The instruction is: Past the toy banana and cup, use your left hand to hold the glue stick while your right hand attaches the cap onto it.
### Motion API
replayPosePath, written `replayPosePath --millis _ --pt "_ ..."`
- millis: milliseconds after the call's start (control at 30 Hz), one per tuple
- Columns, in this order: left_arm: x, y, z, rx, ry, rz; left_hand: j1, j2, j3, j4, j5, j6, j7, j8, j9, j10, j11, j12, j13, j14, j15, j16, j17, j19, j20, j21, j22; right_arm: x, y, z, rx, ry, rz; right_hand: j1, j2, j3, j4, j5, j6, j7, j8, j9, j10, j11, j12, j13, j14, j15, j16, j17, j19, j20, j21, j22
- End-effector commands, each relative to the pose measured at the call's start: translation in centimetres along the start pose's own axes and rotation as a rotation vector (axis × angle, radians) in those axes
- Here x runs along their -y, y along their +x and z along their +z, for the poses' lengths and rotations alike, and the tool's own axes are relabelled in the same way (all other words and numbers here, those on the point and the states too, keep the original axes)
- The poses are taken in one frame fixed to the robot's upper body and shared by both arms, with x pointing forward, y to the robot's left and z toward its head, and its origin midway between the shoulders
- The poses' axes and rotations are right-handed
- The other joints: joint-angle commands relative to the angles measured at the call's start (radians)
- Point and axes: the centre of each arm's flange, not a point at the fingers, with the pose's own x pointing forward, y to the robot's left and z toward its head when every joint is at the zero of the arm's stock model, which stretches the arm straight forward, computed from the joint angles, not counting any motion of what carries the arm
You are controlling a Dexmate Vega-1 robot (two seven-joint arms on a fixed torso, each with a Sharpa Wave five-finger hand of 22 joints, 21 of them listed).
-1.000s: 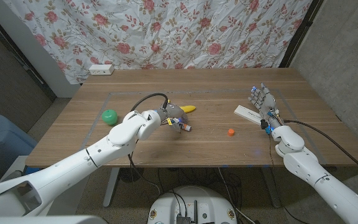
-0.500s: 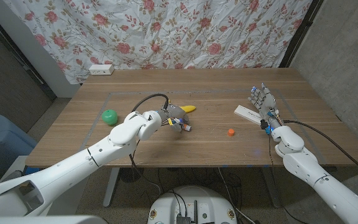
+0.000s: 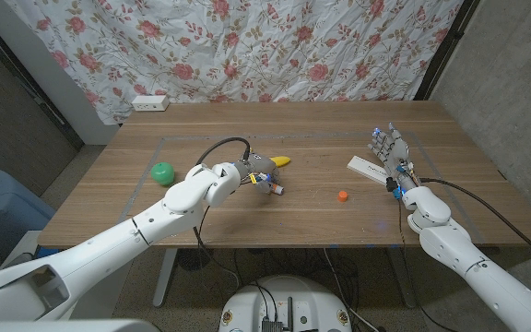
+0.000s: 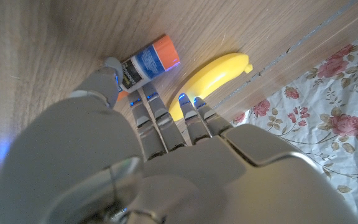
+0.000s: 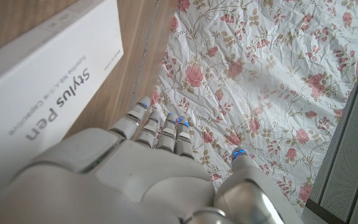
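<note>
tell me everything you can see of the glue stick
The glue stick is a short tube with a blue and white printed label and orange ends, no cap on it. It lies on its side on the wooden table, just beside the yellow toy banana, apart from it. The left hand reaches over it, one fingertip at one end; a firm grip can't be confirmed.

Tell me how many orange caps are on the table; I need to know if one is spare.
1: the orange cap lies alone on the table, between the glue stick and the white box. The left hand may hide others.
</note>
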Motion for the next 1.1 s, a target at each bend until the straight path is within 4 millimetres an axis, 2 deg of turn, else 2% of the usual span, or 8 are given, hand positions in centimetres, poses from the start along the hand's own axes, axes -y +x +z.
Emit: replayPosePath --millis 33,400,833,1100 --pt "0.38 0.39 -0.04 -0.018 -0.016 0.003 0.021 -0.002 -0.013 0.001 0.002 0.034 0.0 0.005 0.005 0.028 0.0 0.001 0.003 0.019 -0.13 0.003 0.002 0.019 -0.021 0.002 0.002 -0.04 0.05 -0.13 -0.001 0.004 -0.007 -0.001 0.041 0.004 0.009 0.004 0.009 -0.005 0.007 0.002 -0.001 -0.003 0.006 0.003 -0.001 0.002 0.003 0.001 0.0 0.0 0.005 0.003" --pt "0.96 0.66 0.39 -0.041 -0.029 0.014 0.041 -0.012 -0.036 0.001 0.001 0.1 0.0 0.002 0.004 0.067 0.001 -0.001 0.003 0.053 -0.134 0.005 0.003 0.047 -0.017 0.004 0.002 -0.09 0.0 -0.35 -0.006 0.008 -0.016 -0.004 0.04 0.006 0.013 0.006 0.012 -0.006 0.008 0.002 -0.001 -0.006 0.007 0.003 -0.002 0.004 0.003 -0.001 0.0 0.003 0.005 0.003" --pt "1.12 0.96 0.24 -0.051 -0.03 0.032 0.078 -0.004 -0.071 0.005 0.002 0.263 0.006 0.012 0.005 0.19 -0.001 0.005 0.007 0.09 -0.145 -0.002 0.002 0.062 -0.02 -0.002 0.002 -0.11 -0.04 -0.36 -0.004 0.009 -0.024 -0.004 0.04 0.008 0.016 0.007 0.014 -0.008 0.008 0.002 -0.002 -0.008 0.007 0.003 -0.001 0.003 0.003 -0.004 -0.001 0.002 0.004 0.003" --pt "1.1 1.02 0.23 -0.055 -0.02 0.049 0.088 0.006 -0.079 0.006 0.002 0.315 0.015 0.011 0.003 0.243 -0.001 0.012 0.009 0.097 -0.146 -0.002 0.003 0.063 -0.026 -0.002 0.002 -0.11 -0.06 -0.42 -0.004 0.011 -0.029 -0.003 0.04 0.011 0.017 0.009 0.018 -0.01 0.009 0.002 0.0 -0.007 0.007 0.003 0.001 0.005 0.003 -0.005 -0.001 0.002 0.005 0.003"
